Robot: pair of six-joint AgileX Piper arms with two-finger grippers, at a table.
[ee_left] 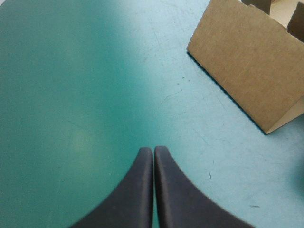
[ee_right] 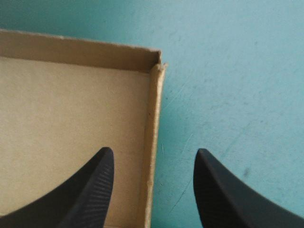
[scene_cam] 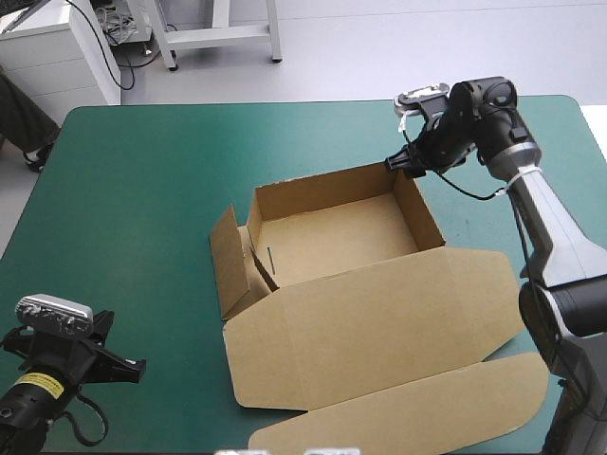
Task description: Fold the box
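Box (scene_cam: 332, 237), an open brown tray midway across the teal-green cover (scene_cam: 142, 190) with its lid (scene_cam: 379, 322) flat toward the near edge and left flap (scene_cam: 228, 263) untucked: your right gripper (ee_right: 154, 156), fingers spread, straddles the right wall, apparently to pinch it, while your left gripper (ee_left: 153, 151), clenched empty, hovers well apart, obstructing nothing.

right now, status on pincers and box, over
Left pincer shut over the teal-green cover, clear of the box. Right pincer open, astride its right wall near the far corner. Open tray, lid flat. Nothing in the way.
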